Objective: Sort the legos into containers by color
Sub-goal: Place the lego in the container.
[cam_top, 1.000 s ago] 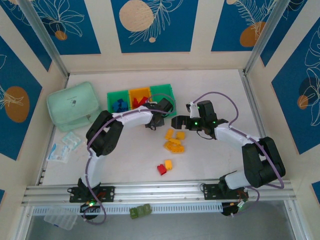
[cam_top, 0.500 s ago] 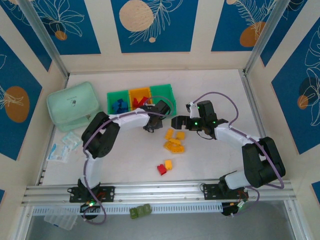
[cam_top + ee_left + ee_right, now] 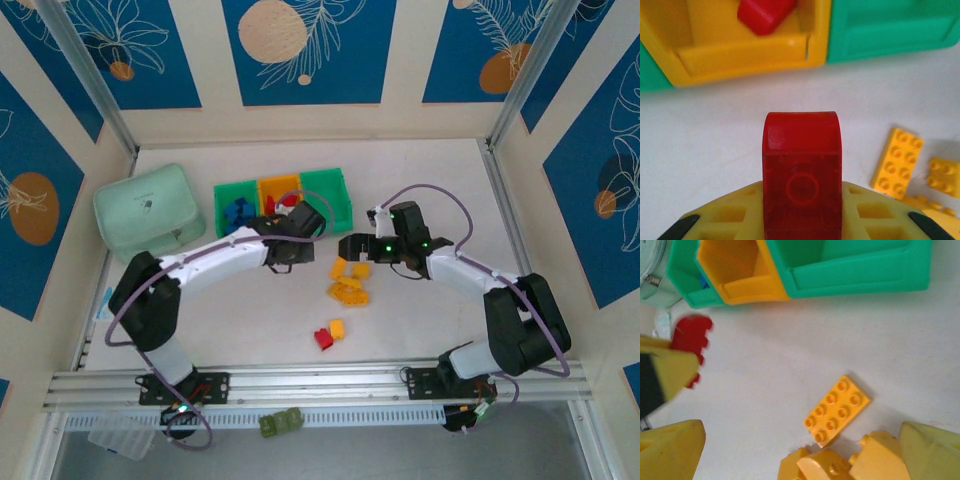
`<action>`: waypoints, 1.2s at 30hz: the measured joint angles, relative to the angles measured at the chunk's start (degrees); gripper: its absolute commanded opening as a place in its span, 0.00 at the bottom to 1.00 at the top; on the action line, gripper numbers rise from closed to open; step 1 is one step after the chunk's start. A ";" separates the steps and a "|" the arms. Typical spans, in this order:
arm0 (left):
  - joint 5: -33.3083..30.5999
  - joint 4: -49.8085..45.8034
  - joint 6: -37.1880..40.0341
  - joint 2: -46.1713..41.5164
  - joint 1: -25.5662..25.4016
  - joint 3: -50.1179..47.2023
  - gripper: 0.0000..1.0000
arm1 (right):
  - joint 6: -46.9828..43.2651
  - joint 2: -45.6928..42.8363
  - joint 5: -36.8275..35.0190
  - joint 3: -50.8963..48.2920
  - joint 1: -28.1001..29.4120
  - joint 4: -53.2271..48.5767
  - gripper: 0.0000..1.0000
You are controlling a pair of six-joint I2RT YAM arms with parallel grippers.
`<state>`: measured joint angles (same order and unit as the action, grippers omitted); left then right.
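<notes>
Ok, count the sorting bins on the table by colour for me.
Green bins: 2
Orange bin: 1
Total: 3

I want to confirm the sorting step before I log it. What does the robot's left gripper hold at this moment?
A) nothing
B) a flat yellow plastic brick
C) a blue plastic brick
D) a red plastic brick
D: the left wrist view shows a red plastic brick clamped in the left gripper, on the near side of the orange plastic bin.
</notes>
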<state>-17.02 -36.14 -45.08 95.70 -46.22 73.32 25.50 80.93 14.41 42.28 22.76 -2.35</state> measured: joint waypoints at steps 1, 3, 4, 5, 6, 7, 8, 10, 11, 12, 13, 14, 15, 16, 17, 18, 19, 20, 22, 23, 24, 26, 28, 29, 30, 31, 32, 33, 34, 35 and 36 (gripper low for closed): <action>-0.39 -0.50 0.94 -0.20 0.28 1.22 0.31 | 0.07 0.00 -0.04 0.13 0.59 -0.09 0.99; -1.09 -1.09 3.45 0.04 1.62 4.13 0.32 | 0.48 0.04 -0.24 0.48 1.77 -0.28 0.99; -1.36 -1.27 4.44 0.39 2.56 5.38 0.32 | 0.70 0.17 -0.33 0.76 2.25 -0.39 0.99; -1.64 -1.36 5.60 1.03 3.91 7.06 0.31 | 0.98 0.39 -0.50 1.11 2.73 -0.46 0.99; -1.70 -1.20 6.71 1.90 5.38 8.55 0.32 | 1.18 0.70 -0.68 1.42 3.13 -0.48 0.99; -1.73 -1.16 7.74 2.89 6.64 9.92 0.32 | 1.51 0.90 -0.90 1.64 3.45 -0.48 0.99; -1.90 -1.18 8.70 4.26 8.04 11.65 0.32 | 1.75 1.05 -1.01 1.77 3.76 -0.50 0.99; -2.19 -0.96 10.71 7.69 10.29 15.15 0.32 | 2.03 1.07 -1.49 1.88 4.20 -0.74 0.99; -2.25 -0.79 11.61 9.64 11.19 16.92 0.32 | 2.16 1.07 -1.79 2.03 4.31 -1.01 0.99; -2.34 -0.81 12.48 11.56 12.02 18.51 0.32 | 2.21 1.07 -2.08 2.23 4.42 -1.27 0.99; -2.36 -0.90 13.27 13.70 12.85 20.31 0.33 | 2.38 1.07 -2.29 2.45 4.46 -1.60 0.99; -2.43 -0.94 14.19 16.11 13.57 22.32 0.33 | 2.40 1.07 -2.45 2.78 4.46 -1.90 0.99; -2.56 -0.96 14.84 17.77 14.01 23.52 0.34 | 2.40 1.07 -2.58 3.06 4.46 -2.12 0.99; -2.54 -1.11 15.52 19.80 14.49 25.11 0.36 | 2.43 1.07 -2.69 3.37 4.46 -2.38 0.99; -2.56 -1.40 16.02 21.46 14.86 26.38 0.42 | 2.40 1.07 -2.91 3.69 4.46 -2.56 0.99; -2.56 -1.68 16.63 22.75 15.13 27.41 0.46 | 2.40 1.07 -3.06 3.91 4.46 -2.84 0.99; -2.54 -2.05 16.94 23.98 15.41 28.46 0.50 | 2.38 1.07 -3.19 4.15 4.46 -3.10 0.99; -2.56 -2.38 17.44 24.74 15.58 29.16 0.53 | 2.40 1.07 -3.48 4.31 4.46 -3.30 0.99; -2.54 -3.02 18.43 25.29 15.74 29.97 0.55 | 2.38 1.05 -3.74 4.57 4.46 -3.80 0.99; -2.56 -3.45 18.64 25.29 15.74 30.34 0.55 | 2.36 1.05 -3.85 4.66 4.46 -4.07 0.99; -2.51 -3.72 18.80 25.20 15.74 30.62 0.55 | 2.36 1.05 -3.93 4.74 4.46 -4.37 0.99; -1.97 -3.89 19.08 24.65 15.74 30.69 0.57 | 2.32 1.05 -3.96 5.09 4.46 -5.09 0.99; -0.76 -3.72 19.28 23.19 15.72 29.59 0.59 | 2.12 1.05 -4.00 5.57 4.46 -6.03 0.99; 0.07 -3.65 19.30 21.84 15.61 28.24 0.59 | 1.92 1.05 -4.00 5.79 4.46 -6.58 0.99; 0.74 -3.56 19.26 20.24 15.43 26.58 0.60 | 1.88 1.05 -4.11 6.03 4.52 -7.13 0.99; 1.46 -3.65 19.21 17.88 15.26 24.28 0.60 | 1.70 1.03 -4.17 6.16 4.52 -7.63 0.99; 2.14 -3.50 19.04 15.52 14.93 21.90 0.61 | 1.62 0.94 -4.22 6.16 4.52 -8.09 0.99; 2.71 -3.56 18.93 13.27 14.43 19.87 0.62 | 1.51 0.87 -4.39 6.16 4.55 -8.74 0.99; 3.30 -3.52 18.56 10.80 13.66 17.57 0.63 | 1.44 0.68 -4.61 6.16 4.63 -9.64 0.99; 3.93 -3.67 18.29 8.48 12.66 15.58 0.64 | 1.42 0.44 -4.81 6.16 4.63 -10.43 0.99; 4.57 -3.67 17.97 6.58 11.61 13.88 0.64 | 1.42 0.20 -4.87 6.16 4.68 -11.08 0.99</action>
<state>-12.45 -39.81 -27.11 102.28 -34.61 87.20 26.92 81.12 9.54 48.45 27.44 -13.43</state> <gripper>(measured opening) 0.632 0.991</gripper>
